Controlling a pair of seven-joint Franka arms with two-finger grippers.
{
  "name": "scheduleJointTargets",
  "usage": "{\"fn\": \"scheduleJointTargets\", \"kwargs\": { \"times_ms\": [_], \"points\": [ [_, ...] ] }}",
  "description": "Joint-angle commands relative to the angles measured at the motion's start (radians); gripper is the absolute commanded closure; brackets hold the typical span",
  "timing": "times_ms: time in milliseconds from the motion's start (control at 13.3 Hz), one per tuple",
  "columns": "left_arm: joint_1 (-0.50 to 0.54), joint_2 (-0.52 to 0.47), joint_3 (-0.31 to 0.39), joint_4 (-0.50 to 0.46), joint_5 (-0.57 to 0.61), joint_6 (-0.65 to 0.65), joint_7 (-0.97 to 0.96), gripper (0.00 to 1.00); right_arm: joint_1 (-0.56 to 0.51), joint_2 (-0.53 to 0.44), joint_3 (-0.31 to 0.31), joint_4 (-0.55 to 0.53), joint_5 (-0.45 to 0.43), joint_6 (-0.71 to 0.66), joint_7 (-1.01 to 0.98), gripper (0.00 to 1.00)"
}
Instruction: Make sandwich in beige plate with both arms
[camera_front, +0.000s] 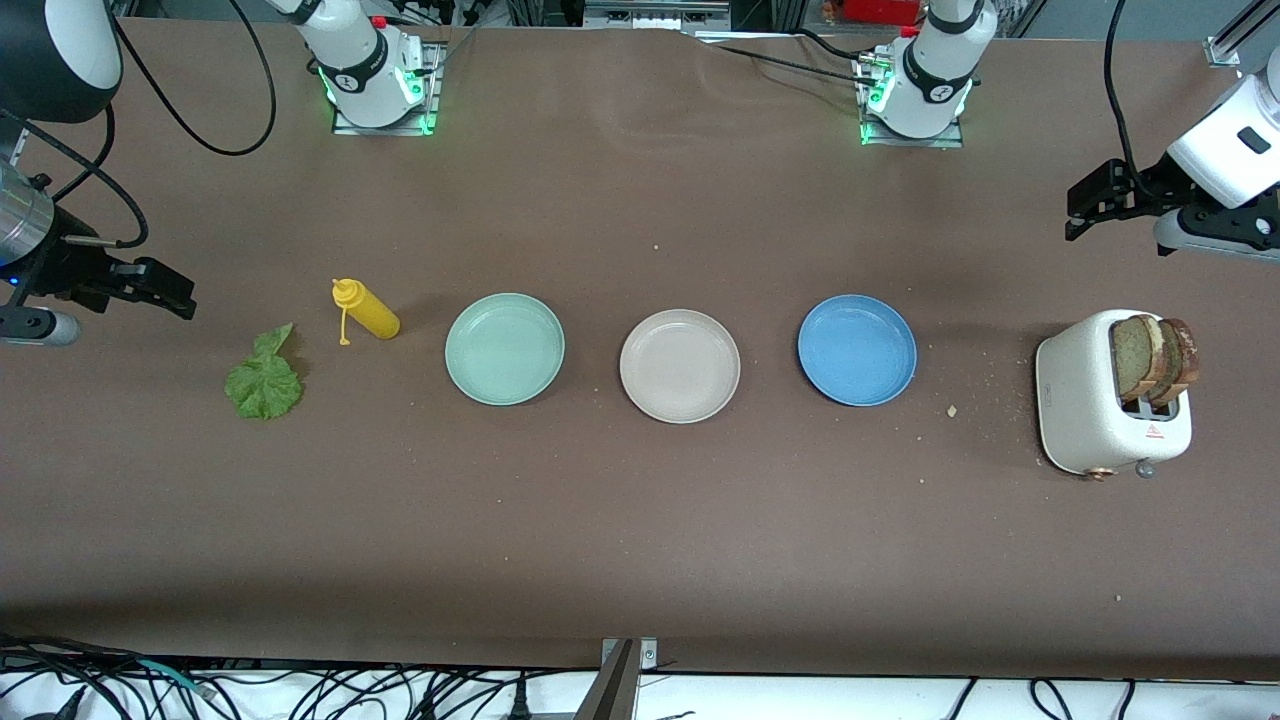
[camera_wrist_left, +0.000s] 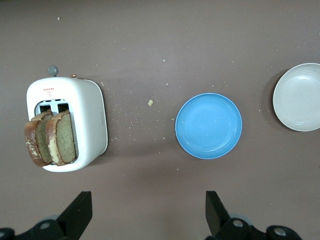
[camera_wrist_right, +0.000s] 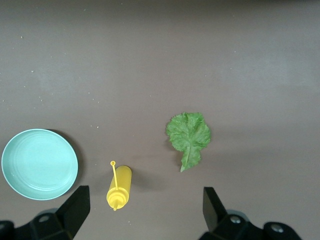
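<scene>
Right hand (camera_front: 165, 290) hovering over the table's (camera_front: 640, 520) right-arm end, fingers spread, grasping nothing. Lying just nearer the camera: lettuce leaf (camera_front: 264, 378), with yellow squeeze bottle (camera_front: 366, 310) beside it. Sitting in a row toward the left arm's end: mint green plate (camera_front: 505, 348), beige plate (camera_front: 680, 365) bare at mid-table, blue plate (camera_front: 857, 349). Standing in the white toaster (camera_front: 1085, 400), its red label too small to read: two toast slices (camera_front: 1153, 355). Hanging over that end, well apart from the beige plate: left hand (camera_front: 1090, 205), fingers spread, unladen.

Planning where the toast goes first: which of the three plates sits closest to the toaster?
The blue plate, at the left arm's end of the row, beside the toaster; the beige plate and mint green plate lie progressively farther away.
</scene>
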Motion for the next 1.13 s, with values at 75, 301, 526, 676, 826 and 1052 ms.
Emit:
{"fn": "scheduleJointTargets", "kwargs": {
  "times_ms": [75,301,526,676,826,1052],
  "points": [
    [0.015,0.012,-0.008,0.031,-0.015,-0.026,0.002,0.00,0.001,-0.007,0.001,-0.007,0.010,0.005,0.015,0.00],
    [0.015,0.012,-0.008,0.031,-0.014,-0.026,0.000,0.00,0.001,-0.007,0.001,-0.007,0.008,0.005,0.015,0.00],
    [0.015,0.012,-0.008,0.028,-0.014,-0.026,0.000,0.00,0.001,-0.007,0.001,-0.008,0.010,0.005,0.017,0.00],
    [0.017,0.012,-0.007,0.028,-0.014,-0.026,0.000,0.00,0.001,-0.007,0.001,-0.008,0.010,0.006,0.017,0.00],
    [0.017,0.012,-0.007,0.023,-0.012,-0.061,0.000,0.00,0.001,-0.009,0.001,-0.014,0.010,0.006,0.017,0.00],
    [0.017,0.012,-0.008,0.028,0.017,-0.069,0.000,0.00,0.001,-0.009,0.001,-0.014,0.010,0.006,0.017,0.00]
  ]
}}
